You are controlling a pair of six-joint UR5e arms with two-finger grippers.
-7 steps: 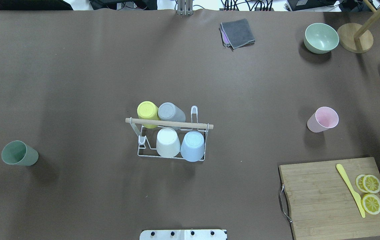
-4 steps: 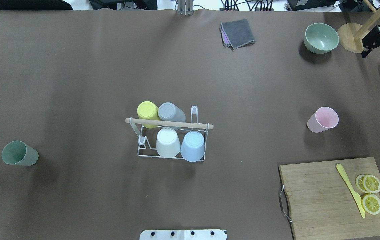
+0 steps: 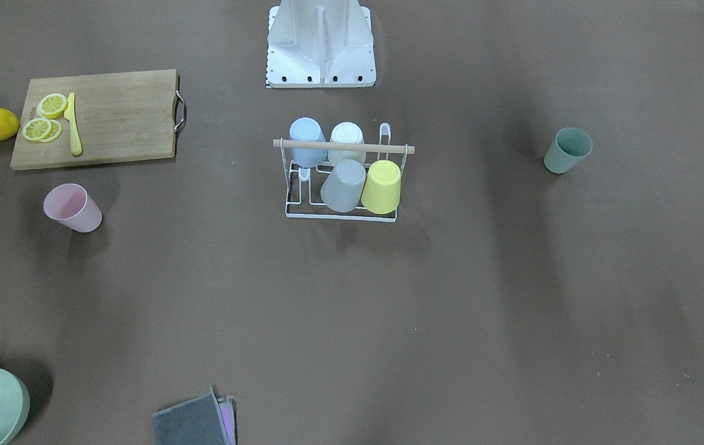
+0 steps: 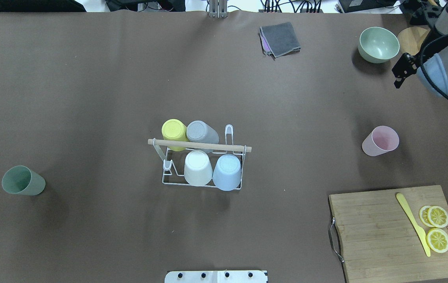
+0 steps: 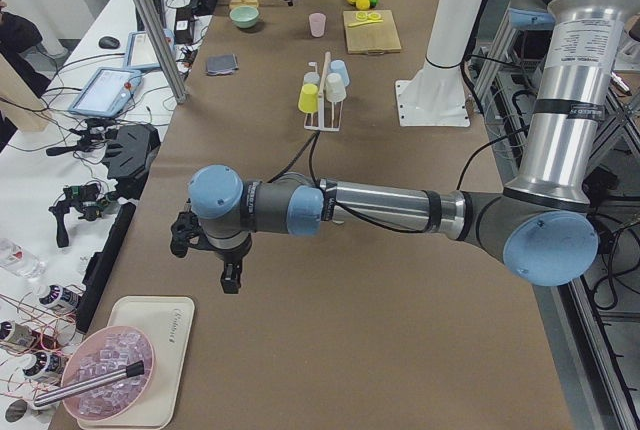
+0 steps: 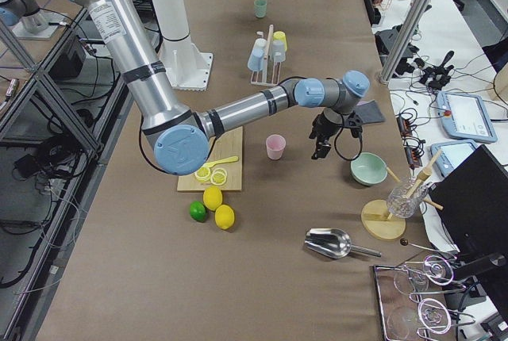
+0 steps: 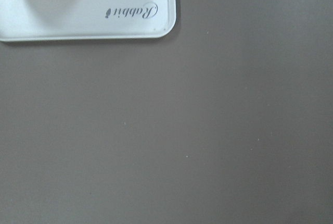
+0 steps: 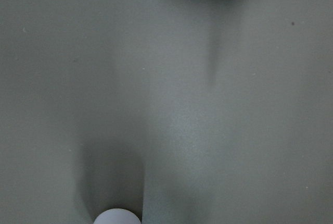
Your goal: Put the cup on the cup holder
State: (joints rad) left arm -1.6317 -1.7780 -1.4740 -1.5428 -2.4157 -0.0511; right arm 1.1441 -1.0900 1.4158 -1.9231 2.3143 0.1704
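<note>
The right arm has swung in from the far-right edge. The right gripper (image 4: 399, 76) now hangs just beside the pale green bowl (image 4: 379, 44), no longer back over the round wooden stand (image 4: 409, 38). Nothing else on the table has shifted. Its jaws are wide open.

It is over bare table between the bowl and the pink cup (image 4: 381, 141), touching neither. The pink cup stands mouth up at the right side, a little nearer the robot than the gripper.

The cup holder (image 4: 168, 181) sits at the middle of the table, well apart to the left. It carries four cups upside down, yellow and grey in the far row and white and blue in the near row. A prong at its far right and one at its near left are free.

The green cup (image 4: 23, 181) stands mouth up at the left side.

The left gripper (image 5: 230, 278) hangs over the table's left end near a white tray (image 5: 175, 350). It shows only from the side, so I cannot tell how its jaws stand.
</note>
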